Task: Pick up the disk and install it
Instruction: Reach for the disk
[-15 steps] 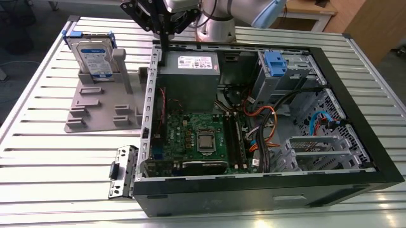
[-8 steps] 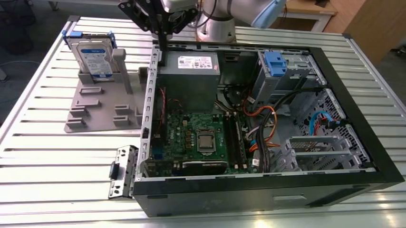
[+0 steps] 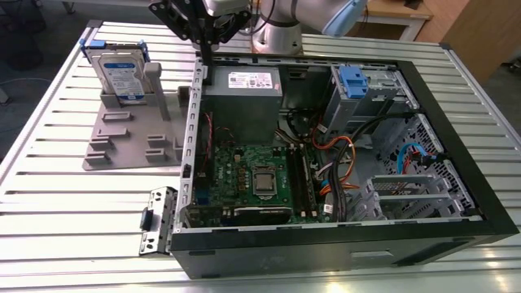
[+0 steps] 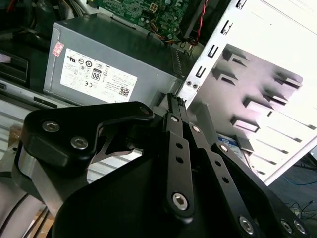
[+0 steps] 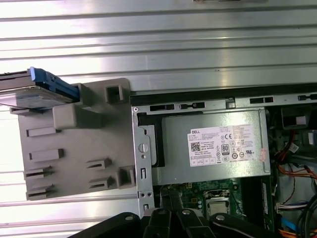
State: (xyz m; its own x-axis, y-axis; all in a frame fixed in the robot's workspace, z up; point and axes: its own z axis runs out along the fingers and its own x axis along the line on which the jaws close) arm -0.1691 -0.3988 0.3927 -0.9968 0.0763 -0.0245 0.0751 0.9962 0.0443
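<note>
This looks like a robot lab or workshop. A big metal table [image 3: 49, 201] made of long silver strips holds an open computer case [image 3: 326, 253] lying on its side (you can see the green board [image 3: 252, 177] and coloured wires inside). A grey robot arm [image 3: 279, 33] stands at the back of the table. Beside the case, a grey plastic holder [image 3: 130, 140] keeps the disk [image 3: 121, 70] standing up. Wooden furniture [image 3: 472, 30] stands behind the table

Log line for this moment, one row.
disk: upright in grey holder, ungrasped | hand: shut, empty, over computer case edge beside power supply | install: not done
</note>
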